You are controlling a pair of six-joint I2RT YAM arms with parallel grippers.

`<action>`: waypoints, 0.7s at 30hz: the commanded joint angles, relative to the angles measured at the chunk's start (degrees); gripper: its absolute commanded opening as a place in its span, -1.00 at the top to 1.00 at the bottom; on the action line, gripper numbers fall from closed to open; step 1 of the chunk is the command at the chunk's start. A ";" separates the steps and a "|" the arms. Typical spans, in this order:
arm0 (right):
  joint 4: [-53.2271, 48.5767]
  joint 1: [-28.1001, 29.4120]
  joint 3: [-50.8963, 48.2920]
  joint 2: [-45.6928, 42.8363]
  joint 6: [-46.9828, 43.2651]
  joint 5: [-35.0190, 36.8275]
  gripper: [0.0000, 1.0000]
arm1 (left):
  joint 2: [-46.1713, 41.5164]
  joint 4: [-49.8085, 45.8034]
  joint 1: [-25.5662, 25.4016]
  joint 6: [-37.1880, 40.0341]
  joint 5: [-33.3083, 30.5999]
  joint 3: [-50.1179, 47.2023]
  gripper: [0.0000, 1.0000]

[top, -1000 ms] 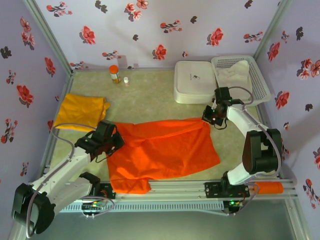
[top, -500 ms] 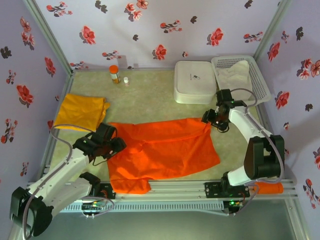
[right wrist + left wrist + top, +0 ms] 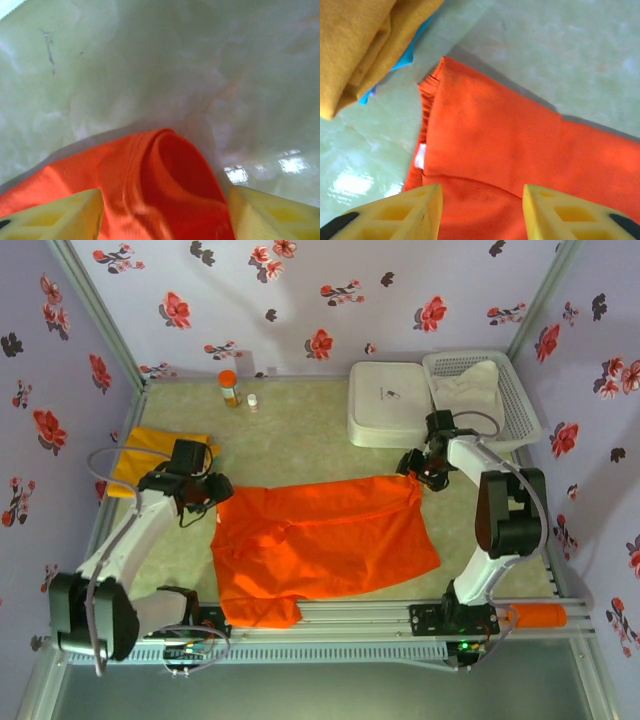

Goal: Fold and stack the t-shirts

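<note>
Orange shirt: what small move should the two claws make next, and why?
The orange shirt lies flat. The left claw hangs open over its far left corner, and the right claw is open with the far right corner bunched inside it. So probably: shut both on that edge, ready to fold.

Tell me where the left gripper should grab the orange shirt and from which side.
Take the orange-red t-shirt at its far left corner, where the hemmed edge ends in a free point lying flat near the mustard tee. Probably come straight down from above with the left gripper, open, jaws straddling that edge.
</note>
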 commanded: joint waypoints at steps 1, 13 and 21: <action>2.65 -0.58 1.80 2.14 -0.01 -2.55 -0.29 | 4.51 6.13 0.83 3.76 2.76 1.54 0.12; 4.06 -1.59 1.24 4.51 1.77 -1.64 0.67 | 17.34 13.91 0.68 3.68 3.25 0.77 0.27; 7.74 -6.21 -4.23 -0.99 5.55 -0.93 0.91 | 22.70 15.91 1.31 5.05 0.81 -0.17 0.36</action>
